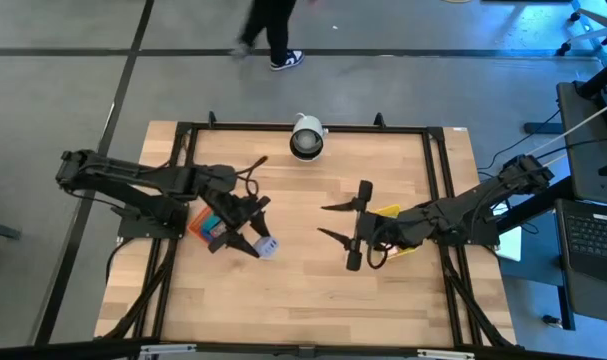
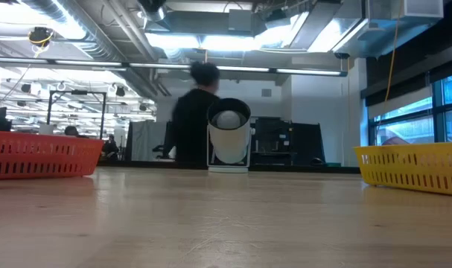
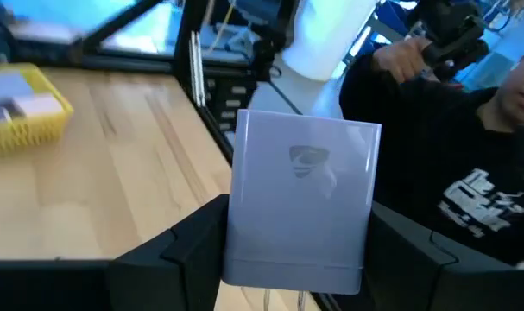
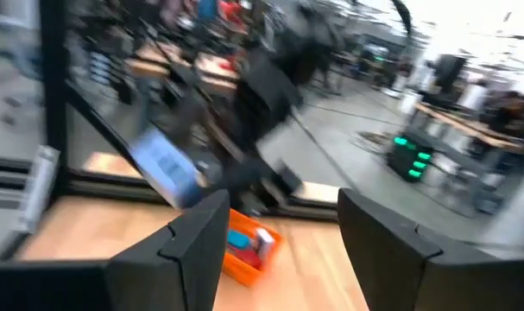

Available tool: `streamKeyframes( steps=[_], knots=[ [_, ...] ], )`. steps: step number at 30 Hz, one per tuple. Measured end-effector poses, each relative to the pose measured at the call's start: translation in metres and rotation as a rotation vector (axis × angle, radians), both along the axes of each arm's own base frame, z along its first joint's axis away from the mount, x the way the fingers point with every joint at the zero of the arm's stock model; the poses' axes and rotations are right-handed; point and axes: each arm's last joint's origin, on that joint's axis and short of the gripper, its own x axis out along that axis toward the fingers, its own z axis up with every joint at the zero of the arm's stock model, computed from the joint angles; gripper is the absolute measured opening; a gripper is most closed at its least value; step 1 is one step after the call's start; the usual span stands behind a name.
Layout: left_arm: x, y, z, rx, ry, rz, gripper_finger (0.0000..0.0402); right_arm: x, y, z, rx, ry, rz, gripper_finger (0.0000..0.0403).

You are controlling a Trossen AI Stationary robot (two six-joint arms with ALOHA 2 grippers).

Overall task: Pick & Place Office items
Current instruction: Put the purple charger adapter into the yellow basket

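Bare wood mid-table [image 1: 303, 200], white camera [image 1: 306, 136] at far edge, orange tray [image 2: 43, 154] and yellow tray [image 2: 412, 165] flanking

1. The right wrist view is all smeared. The things in the orange tray [image 4: 244, 249] are only blobs of colour.
2. The left arm covers most of the orange tray in the high view.
3. The lavender block [image 3: 301, 200] hides the space between the left gripper's [image 3: 296, 259] fingers.
4. The person [image 2: 190, 119] in the low view is blurry.
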Motion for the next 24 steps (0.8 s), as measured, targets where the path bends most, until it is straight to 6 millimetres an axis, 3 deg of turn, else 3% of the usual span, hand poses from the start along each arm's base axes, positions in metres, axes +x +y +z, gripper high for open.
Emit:
streamKeyframes(
  steps=[7,15,24],
  knots=[
    [0.015,0.004,-0.009,-0.119,0.048,-0.120,0.0220,0.019,0.006,-0.006,-0.040,0.085,0.097,0.0228],
    [0.018,0.017,-0.008,-0.155,0.037,-0.126,0.0220,0.065,0.014,-0.013,-0.178,0.181,0.074,0.0282],
    [0.016,0.027,-0.007,-0.190,0.040,-0.180,0.0221,0.089,0.024,-0.008,-0.192,0.208,0.149,0.0273]
  ],
)
